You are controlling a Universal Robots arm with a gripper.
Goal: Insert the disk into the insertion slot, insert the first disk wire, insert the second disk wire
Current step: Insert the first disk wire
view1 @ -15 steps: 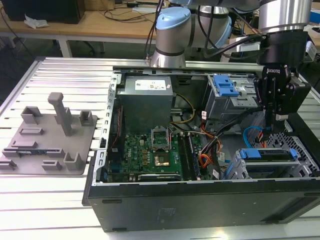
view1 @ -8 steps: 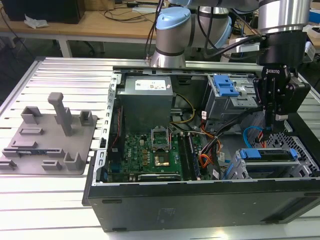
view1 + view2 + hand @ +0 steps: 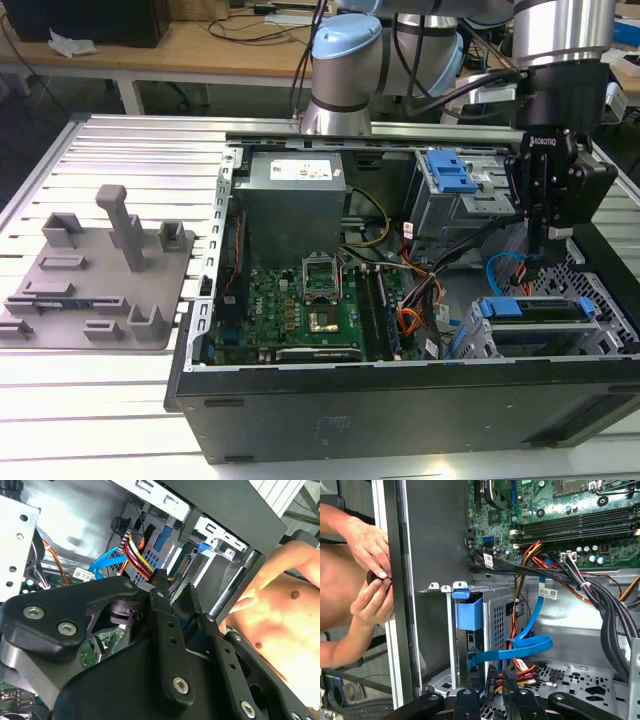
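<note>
Fingers (image 3: 467,701) stand apart near the second disk wire (image 3: 522,668) beside the disk (image 3: 469,614) in the insertion slot (image 3: 498,622); the white tag (image 3: 547,592) on the first disk wire (image 3: 530,645) is illegible.

Gripper (image 3: 541,255) hangs deep in case corner at exterior view's right, between tall bay with blue latch (image 3: 452,172) and insertion slot (image 3: 520,338). Tight there: first disk wire (image 3: 532,645) loops across gap just beside slot wall. Second disk wire (image 3: 519,669) crowds same gap, near gripper. Thick black cable bundle (image 3: 602,597) runs along far side. Bare perforated floor (image 3: 580,682) between bundle and loop. Person's hands (image 3: 367,547) at outer case wall (image 3: 427,570). Open room above motherboard (image 3: 300,310). Orange flat cable (image 3: 412,322) lies between motherboard and slot.
</note>
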